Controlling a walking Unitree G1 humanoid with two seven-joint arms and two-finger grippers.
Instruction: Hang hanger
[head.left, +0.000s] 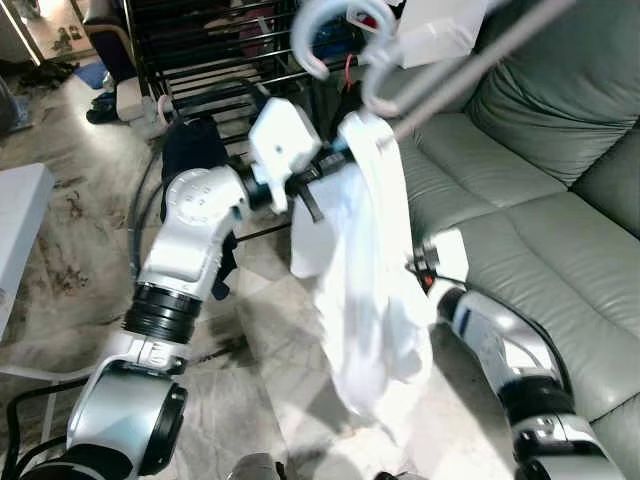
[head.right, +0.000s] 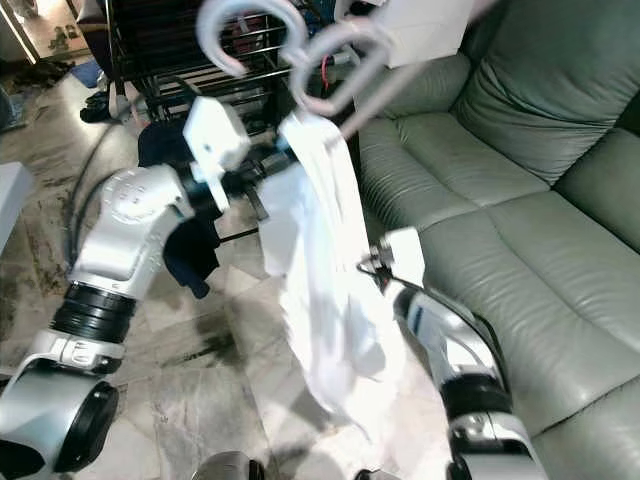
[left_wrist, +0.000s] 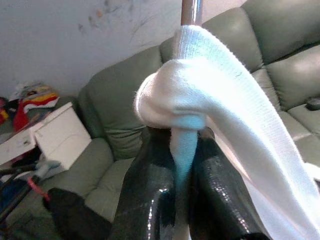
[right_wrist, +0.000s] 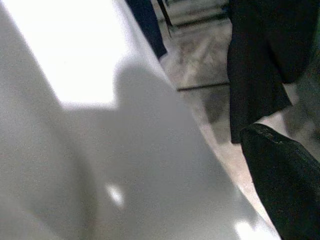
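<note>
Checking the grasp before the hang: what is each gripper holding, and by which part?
Left gripper pinches the white garment at its top fold, by the hanger. Right gripper: cannot tell.

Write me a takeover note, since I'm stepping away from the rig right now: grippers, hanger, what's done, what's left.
Left gripper: raised, shut on the white garment near the hanger's shoulder.
Right gripper: low, against the garment's far side by the sofa; fingers unclear.
Hanger: its hook is up in front of the dark drying rack, not yet on a rail.
Done: garment is over one end of the hanger, lifted.
Left: get the garment fully on, hook it onto the rack, release.
</note>
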